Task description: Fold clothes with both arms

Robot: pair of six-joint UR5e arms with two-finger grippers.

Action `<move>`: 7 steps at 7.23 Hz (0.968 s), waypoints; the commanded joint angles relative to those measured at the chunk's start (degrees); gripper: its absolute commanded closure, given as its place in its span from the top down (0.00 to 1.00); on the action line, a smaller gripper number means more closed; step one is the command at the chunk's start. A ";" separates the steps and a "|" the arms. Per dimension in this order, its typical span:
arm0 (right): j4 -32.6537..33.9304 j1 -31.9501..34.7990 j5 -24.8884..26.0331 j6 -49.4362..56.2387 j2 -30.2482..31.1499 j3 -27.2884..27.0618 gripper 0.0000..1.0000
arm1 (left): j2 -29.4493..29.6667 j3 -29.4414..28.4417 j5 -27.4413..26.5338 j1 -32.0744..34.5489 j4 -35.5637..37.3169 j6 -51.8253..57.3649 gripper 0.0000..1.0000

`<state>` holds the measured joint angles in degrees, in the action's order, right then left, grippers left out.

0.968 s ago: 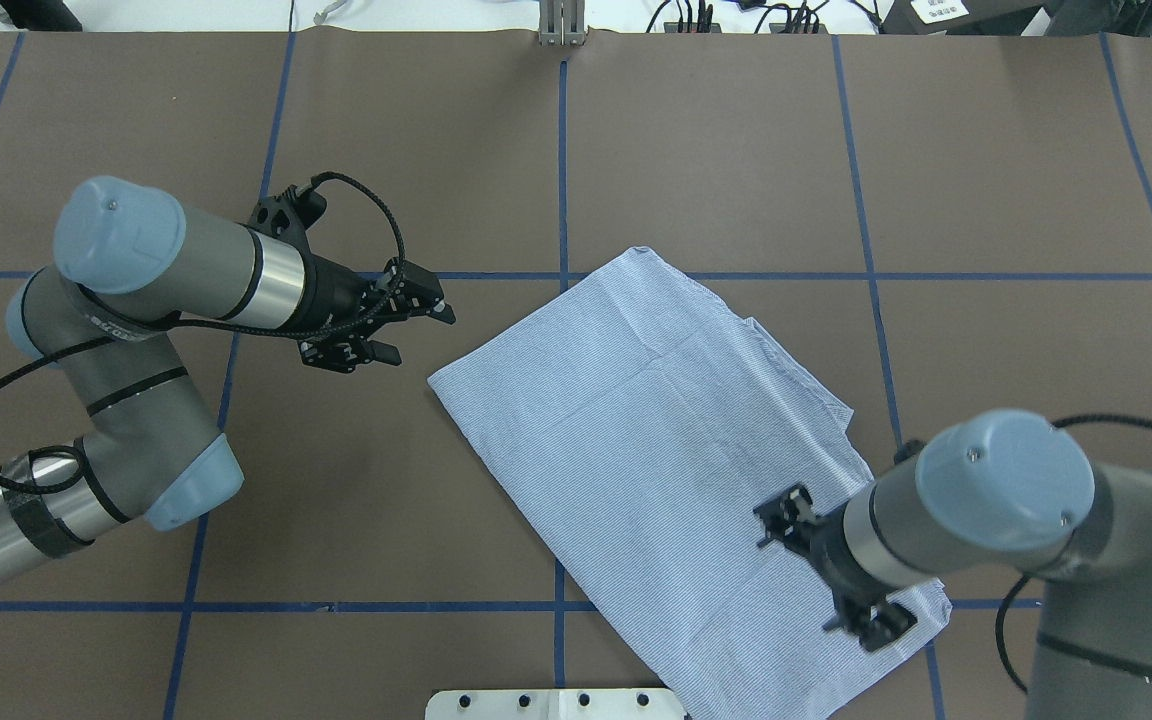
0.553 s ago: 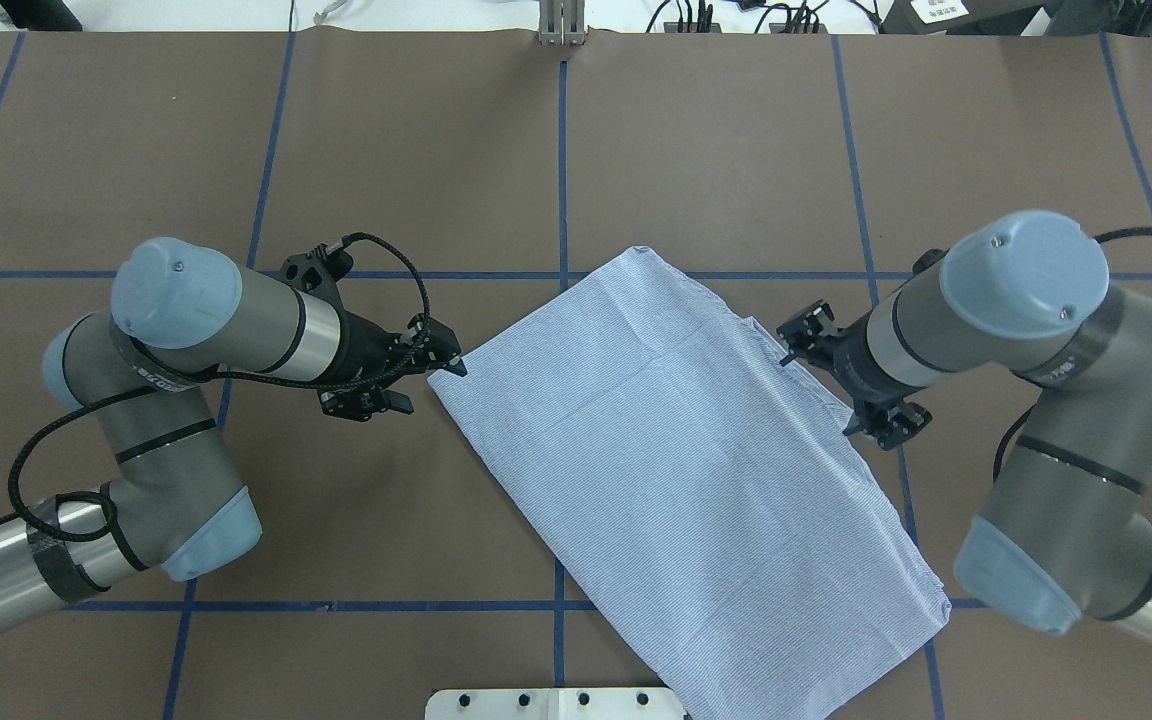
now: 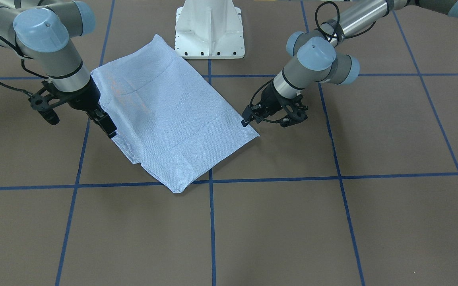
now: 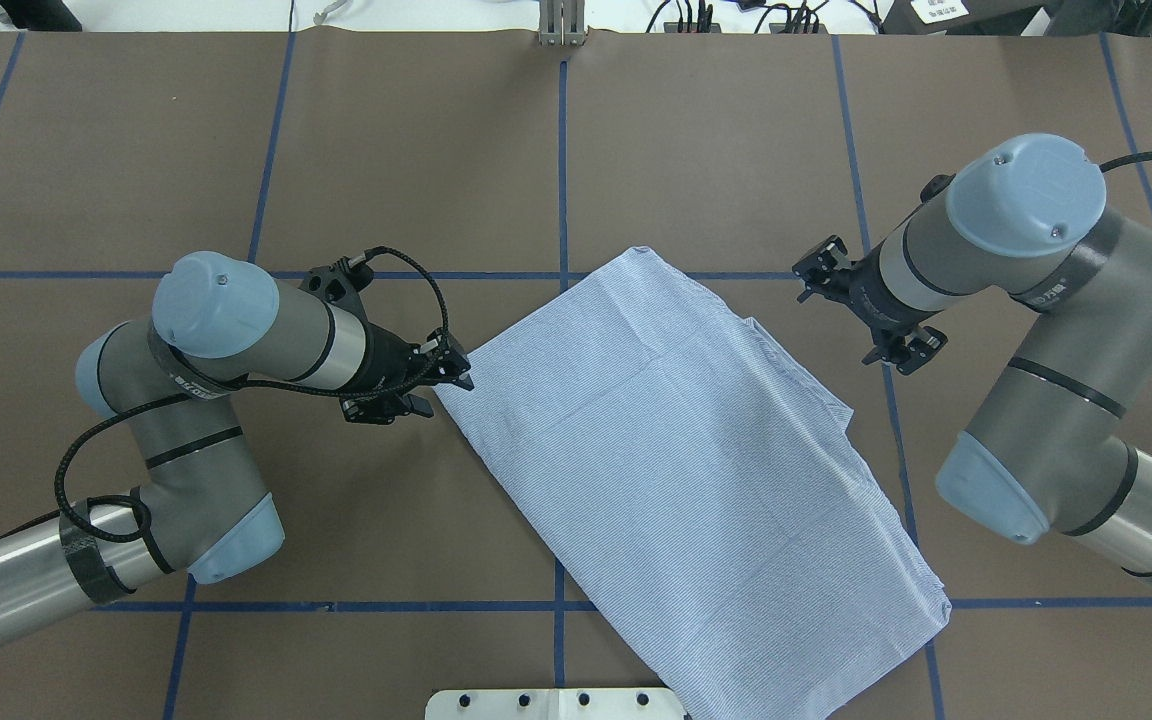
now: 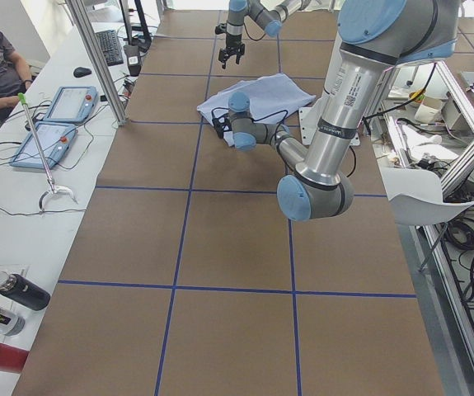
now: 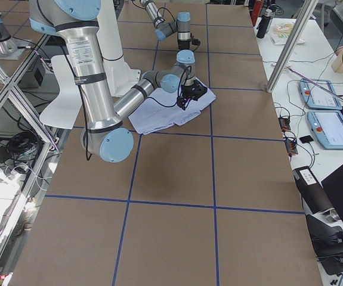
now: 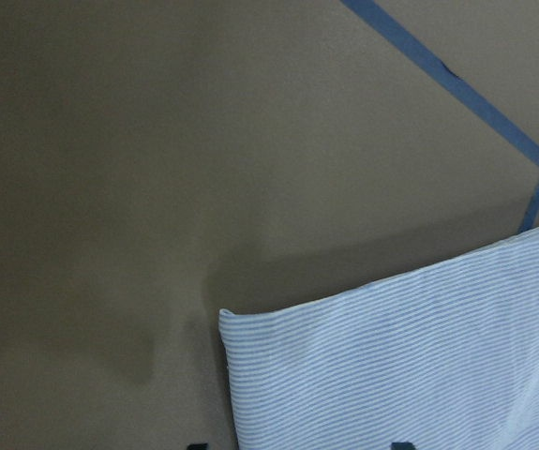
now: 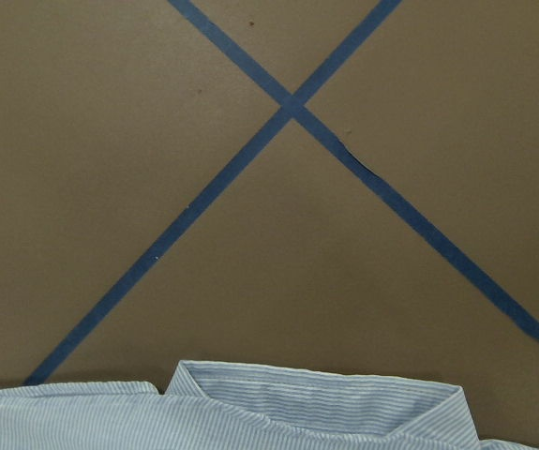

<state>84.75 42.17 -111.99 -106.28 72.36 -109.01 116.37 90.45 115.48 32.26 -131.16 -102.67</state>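
Claws are both released: the left claw [image 4: 441, 392] is spread astride a folded corner [image 7: 241, 328] of the shirt [image 4: 676, 480], and the right claw [image 4: 861, 310] is held open just beside the collar [image 8: 316, 398] edge (no cloth is gripped by either). The shirt is laid flat and aslant on the surface [image 4: 386, 150] as a folded rectangle. Being light, soft and limp, it is judged best pinched through all layers at those two edge points, lest they slide apart.

no legible text, lettering [image 5: 349, 81] on left arm [image 5: 327, 140] seemingly too small
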 commanded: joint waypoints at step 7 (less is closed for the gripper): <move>-0.11 -0.07 2.22 0.02 -3.27 6.53 1.00 | 1.66 -4.14 -2.80 -0.18 0.03 0.54 0.47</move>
<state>84.64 42.11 -109.81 -106.18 69.51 -102.79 118.04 86.52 112.84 32.08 -131.17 -102.17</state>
